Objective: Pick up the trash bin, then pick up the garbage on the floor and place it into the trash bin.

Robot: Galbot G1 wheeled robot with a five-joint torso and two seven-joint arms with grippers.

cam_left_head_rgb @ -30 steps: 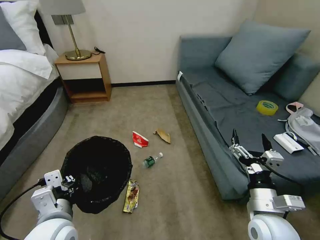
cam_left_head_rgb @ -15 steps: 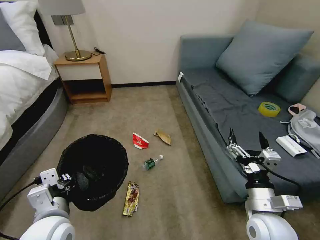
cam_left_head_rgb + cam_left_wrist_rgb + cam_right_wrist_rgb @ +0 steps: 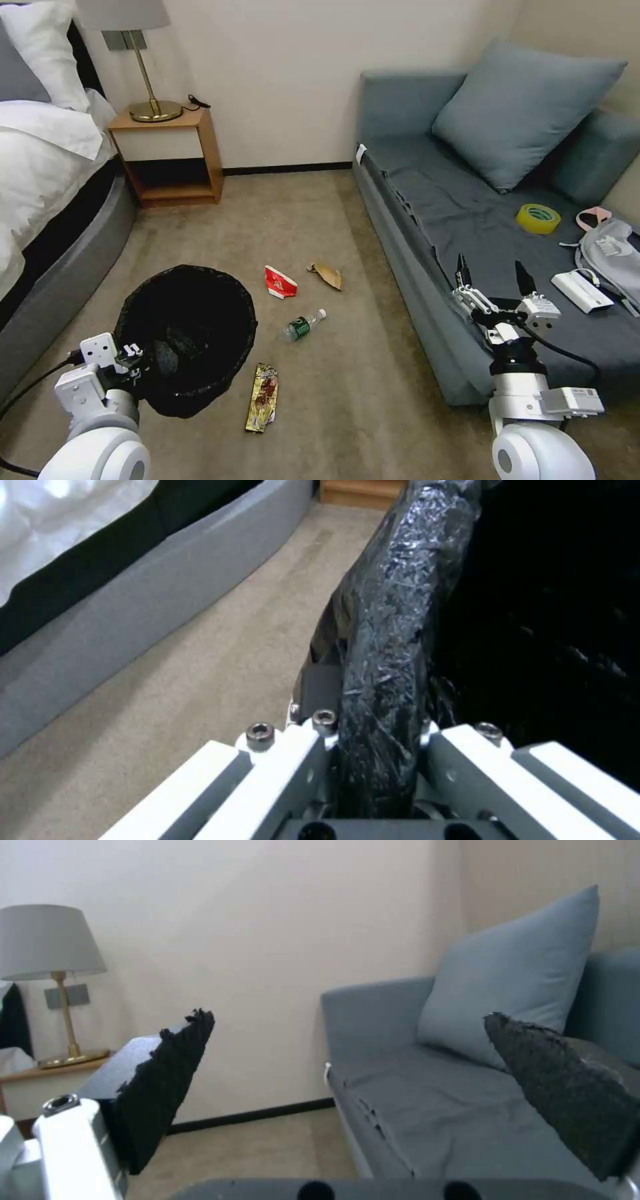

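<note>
My left gripper (image 3: 140, 363) is clamped on the near rim of the round trash bin lined with a crinkly black plastic bag (image 3: 187, 333); on the left wrist camera the bag-wrapped rim (image 3: 383, 680) runs straight between the two white fingers (image 3: 293, 760), pinched tight. I cannot tell whether the bin's base is touching the beige carpet (image 3: 333, 400).

Taking the bin as my landmark, all four litter pieces lie on the carpet on its sofa-facing side. The gold-brown foil snack wrapper (image 3: 263, 397) is nearest, just beside the bin's lower edge. The small clear plastic bottle with a green label (image 3: 303, 325) lies on its side a little farther out. The flattened red-and-white carton (image 3: 280, 281) sits beyond the bin's far edge, and the crumpled brown paper scrap (image 3: 327, 274) is just past the carton, farthest from the bin.

My right gripper (image 3: 495, 283) is well apart from the bin, raised over the front edge of the grey-blue fabric sofa (image 3: 467, 220). Its dark fingertips (image 3: 173, 1075) are spread wide with nothing between them.
</note>
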